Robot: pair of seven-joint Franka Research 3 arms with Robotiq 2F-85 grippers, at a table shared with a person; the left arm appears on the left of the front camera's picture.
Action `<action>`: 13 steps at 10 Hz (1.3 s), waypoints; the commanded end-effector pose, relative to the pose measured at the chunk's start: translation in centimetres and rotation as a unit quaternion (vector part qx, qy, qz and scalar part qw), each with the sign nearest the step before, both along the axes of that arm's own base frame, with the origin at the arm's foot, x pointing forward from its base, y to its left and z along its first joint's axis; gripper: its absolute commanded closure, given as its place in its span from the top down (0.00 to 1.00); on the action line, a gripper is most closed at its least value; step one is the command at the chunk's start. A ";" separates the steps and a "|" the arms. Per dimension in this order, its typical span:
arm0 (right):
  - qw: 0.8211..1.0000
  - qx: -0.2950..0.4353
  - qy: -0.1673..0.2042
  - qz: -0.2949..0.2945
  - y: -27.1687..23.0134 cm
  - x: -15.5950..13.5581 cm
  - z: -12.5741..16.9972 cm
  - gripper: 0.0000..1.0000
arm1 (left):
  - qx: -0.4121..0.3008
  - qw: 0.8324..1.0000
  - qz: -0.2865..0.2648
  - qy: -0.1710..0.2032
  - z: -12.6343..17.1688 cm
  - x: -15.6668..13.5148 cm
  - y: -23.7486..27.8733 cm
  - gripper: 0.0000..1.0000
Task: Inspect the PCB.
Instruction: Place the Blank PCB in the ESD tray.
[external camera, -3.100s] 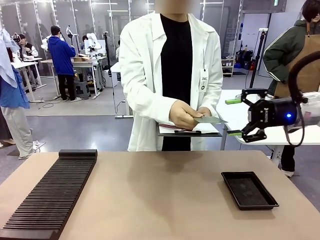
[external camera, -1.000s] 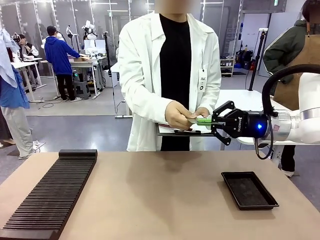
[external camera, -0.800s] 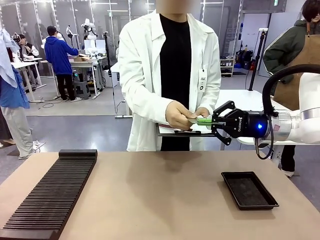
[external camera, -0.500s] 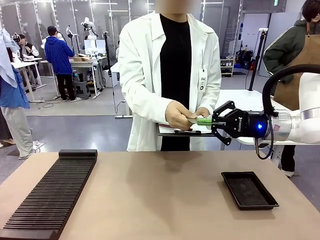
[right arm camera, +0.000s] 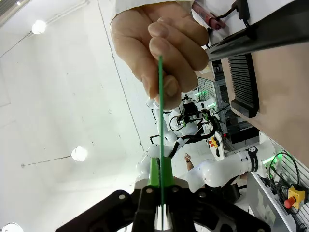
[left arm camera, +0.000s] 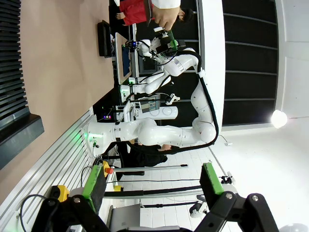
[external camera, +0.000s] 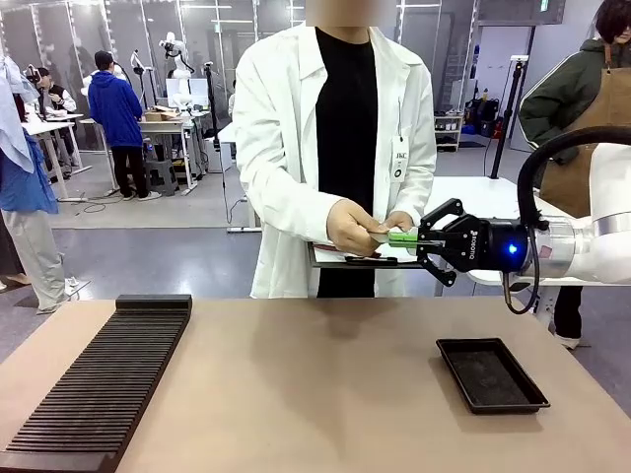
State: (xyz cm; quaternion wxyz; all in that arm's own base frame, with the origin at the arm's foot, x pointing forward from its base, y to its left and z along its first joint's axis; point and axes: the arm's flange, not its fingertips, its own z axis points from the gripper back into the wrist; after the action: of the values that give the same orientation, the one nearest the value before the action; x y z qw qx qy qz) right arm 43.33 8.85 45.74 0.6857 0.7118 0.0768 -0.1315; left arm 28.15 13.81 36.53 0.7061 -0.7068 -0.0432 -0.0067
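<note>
The PCB (external camera: 383, 237) is held level above the table's far edge, between the hand (external camera: 353, 227) of a person in a white coat and my right gripper (external camera: 395, 238). That gripper is shut on the board's near end. In the right wrist view the PCB (right arm camera: 160, 106) shows edge-on as a thin green line. It runs from the pinching hand (right arm camera: 154, 43) down into my right gripper (right arm camera: 160, 163). My left gripper (left arm camera: 152, 180) stands open with nothing between its green-padded fingers (left arm camera: 94, 180), off to the table's side.
The person holds a dark clipboard (external camera: 370, 259) with white paper just under the board. A shallow black tray (external camera: 491, 374) lies at the right of the tan table (external camera: 315, 394). A long black slotted rack (external camera: 99, 384) runs along the left.
About three seconds ago my right gripper hung open further right. It has since moved left to the board and shut on it. Over the last second nothing has moved.
</note>
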 end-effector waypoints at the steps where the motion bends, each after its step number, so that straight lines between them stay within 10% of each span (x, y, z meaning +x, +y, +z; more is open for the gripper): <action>1: 1.000 -0.002 -0.002 -0.003 0.0 -0.1 0.2 0.00 | 0.003 1.000 0.001 0.008 0.2 0.1 0.0 1.00; 13: 1.000 -0.002 -0.002 -0.003 0.0 -0.1 0.2 0.00 | 0.003 1.000 0.001 0.008 0.2 0.1 0.0 1.00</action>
State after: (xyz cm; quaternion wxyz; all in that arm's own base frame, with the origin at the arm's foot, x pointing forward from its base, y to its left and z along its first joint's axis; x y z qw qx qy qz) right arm 43.33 8.85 45.74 0.6857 0.7118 0.0768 -0.1315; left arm 28.15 13.81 36.53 0.7061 -0.7068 -0.0432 -0.0067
